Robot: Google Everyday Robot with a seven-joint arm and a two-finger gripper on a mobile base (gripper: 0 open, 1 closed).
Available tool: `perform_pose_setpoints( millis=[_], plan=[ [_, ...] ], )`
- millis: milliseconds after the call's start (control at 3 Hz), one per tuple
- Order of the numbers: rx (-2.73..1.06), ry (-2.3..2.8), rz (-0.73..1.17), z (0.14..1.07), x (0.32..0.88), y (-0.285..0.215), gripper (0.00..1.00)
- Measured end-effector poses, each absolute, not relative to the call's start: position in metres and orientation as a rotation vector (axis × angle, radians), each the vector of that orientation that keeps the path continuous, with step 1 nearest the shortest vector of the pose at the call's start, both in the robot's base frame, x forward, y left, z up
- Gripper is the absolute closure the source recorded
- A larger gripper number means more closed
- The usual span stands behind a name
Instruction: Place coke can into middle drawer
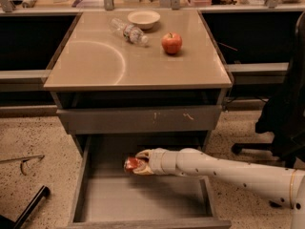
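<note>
the tool [139, 161] grips the can [132, 164] at its tip, both hanging over the rear of the open drawer [143, 202] beneath it, while the apple [171, 43] sits on the worktop [95, 66] well above and beyond it.

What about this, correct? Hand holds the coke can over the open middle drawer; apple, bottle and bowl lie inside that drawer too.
Not quite. The apple, bottle and bowl sit on the cabinet top, not in the drawer, as the camera view shows. The rest holds: the hand grips the coke can over the open middle drawer.
</note>
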State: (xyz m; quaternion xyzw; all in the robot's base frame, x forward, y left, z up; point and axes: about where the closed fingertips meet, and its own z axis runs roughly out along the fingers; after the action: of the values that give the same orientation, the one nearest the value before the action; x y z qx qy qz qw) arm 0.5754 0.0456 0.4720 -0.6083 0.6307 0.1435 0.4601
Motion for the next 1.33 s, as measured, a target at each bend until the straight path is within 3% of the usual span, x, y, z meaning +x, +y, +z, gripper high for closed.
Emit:
perform_pose_setpoints(
  millis=[667, 1333],
  plan=[
    [-1.486, 1.606, 0.45, 0.4232, 0.5633, 0.0473, 1.0],
    [-1.486, 1.606, 0.45, 0.4232, 0.5633, 0.0473, 0.58]
  ],
)
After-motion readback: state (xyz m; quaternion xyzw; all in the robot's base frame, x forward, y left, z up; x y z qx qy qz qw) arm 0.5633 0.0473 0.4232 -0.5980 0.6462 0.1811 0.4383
